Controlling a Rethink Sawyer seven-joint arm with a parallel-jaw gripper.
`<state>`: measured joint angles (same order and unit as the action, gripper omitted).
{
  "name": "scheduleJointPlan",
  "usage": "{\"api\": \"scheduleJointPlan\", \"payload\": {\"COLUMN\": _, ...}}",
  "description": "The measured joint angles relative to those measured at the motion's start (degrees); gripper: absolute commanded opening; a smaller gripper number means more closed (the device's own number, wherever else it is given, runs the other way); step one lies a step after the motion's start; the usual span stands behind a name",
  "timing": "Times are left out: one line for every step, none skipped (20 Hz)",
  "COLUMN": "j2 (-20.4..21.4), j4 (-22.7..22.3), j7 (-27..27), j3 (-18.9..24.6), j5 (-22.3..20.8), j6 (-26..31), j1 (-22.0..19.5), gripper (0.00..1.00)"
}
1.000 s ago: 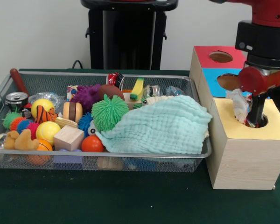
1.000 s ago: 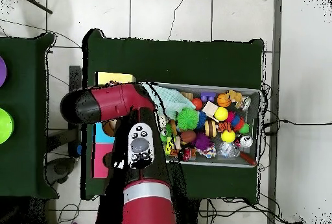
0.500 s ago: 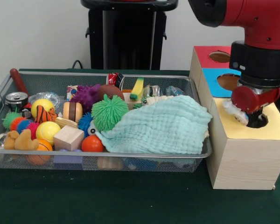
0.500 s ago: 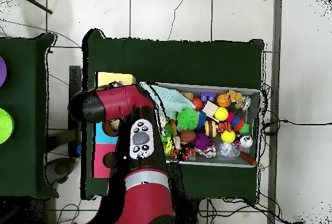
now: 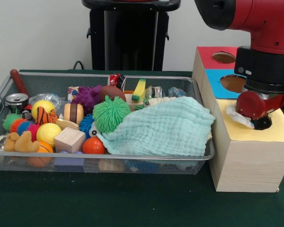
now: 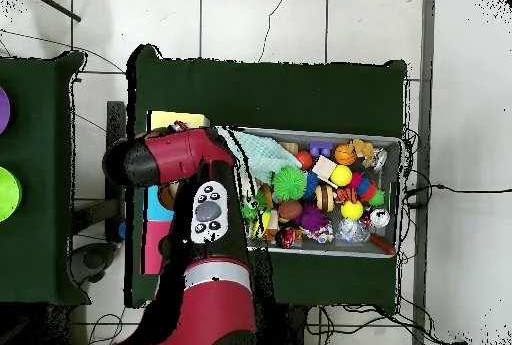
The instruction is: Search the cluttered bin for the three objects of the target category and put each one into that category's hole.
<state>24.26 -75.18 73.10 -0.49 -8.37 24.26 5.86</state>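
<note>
My gripper (image 5: 261, 122) reaches down into the hole (image 5: 267, 124) of the yellow-topped wood box (image 5: 246, 156), and the red wrist hides most of it. A clear-whitish crumpled wrapper (image 5: 238, 115) hangs at the hole's left edge, against the gripper. The silver wire-mesh bin (image 5: 132, 156) stands left of the box, full of toys. Another clear crinkly wrapper (image 5: 57, 100) lies at its far left behind a yellow ball. In the overhead view the arm (image 6: 165, 158) covers the box (image 6: 178, 119) and the gripper.
A pale green quilted cloth (image 5: 165, 127) covers the bin's right half. Spiky balls, a wooden block (image 5: 69, 139), a can (image 5: 16, 100) and other toys fill the left half. Blue-topped (image 5: 217, 82) and red-topped (image 5: 209, 56) boxes stand behind the yellow one.
The wrist has come down lower over the yellow box's hole. The whitish wrapper has dropped from beside the gripper to the hole's left edge. The wrist has shifted slightly right.
</note>
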Motion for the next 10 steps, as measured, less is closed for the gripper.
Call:
{"api": "scheduleJointPlan", "payload": {"j2": 0.0, "j4": 0.0, "j7": 0.0, "j3": -0.1, "j5": 0.0, "j6": -0.2, "j1": 0.1, "gripper": 0.0}}
{"api": "scheduleJointPlan", "payload": {"j2": 0.0, "j4": 0.0, "j7": 0.0, "j3": -0.2, "j5": 0.0, "j6": -0.5, "j1": 0.2, "gripper": 0.0}}
{"api": "scheduleJointPlan", "payload": {"j2": -0.1, "j4": 0.0, "j7": 0.0, "j3": -0.4, "j5": 0.0, "j6": -0.8, "j1": 0.2, "gripper": 0.0}}
{"api": "scheduleJointPlan", "payload": {"j2": -0.1, "j4": 0.0, "j7": 0.0, "j3": -0.4, "j5": 0.0, "j6": -0.9, "j1": 0.2, "gripper": 0.0}}
{"api": "scheduleJointPlan", "payload": {"j2": -0.1, "j4": 0.0, "j7": 0.0, "j3": -0.5, "j5": 0.0, "j6": -1.0, "j1": 0.2, "gripper": 0.0}}
{"api": "scheduleJointPlan", "payload": {"j2": -0.1, "j4": 0.0, "j7": 0.0, "j3": -0.5, "j5": 0.0, "j6": -1.1, "j1": 0.2, "gripper": 0.0}}
{"api": "scheduleJointPlan", "payload": {"j2": -0.1, "j4": 0.0, "j7": 0.0, "j3": -0.5, "j5": 0.0, "j6": -1.1, "j1": 0.2, "gripper": 0.0}}
{"api": "scheduleJointPlan", "payload": {"j2": -0.1, "j4": 0.0, "j7": 0.0, "j3": -0.6, "j5": 0.0, "j6": -1.1, "j1": 0.2, "gripper": 0.0}}
{"api": "scheduleJointPlan", "payload": {"j2": 0.0, "j4": 0.0, "j7": 0.0, "j3": -0.6, "j5": 0.0, "j6": -1.1, "j1": 0.2, "gripper": 0.0}}
{"api": "scheduleJointPlan", "payload": {"j2": 0.0, "j4": -0.1, "j7": 0.0, "j3": -0.6, "j5": 0.0, "j6": -1.1, "j1": 0.2, "gripper": 0.0}}
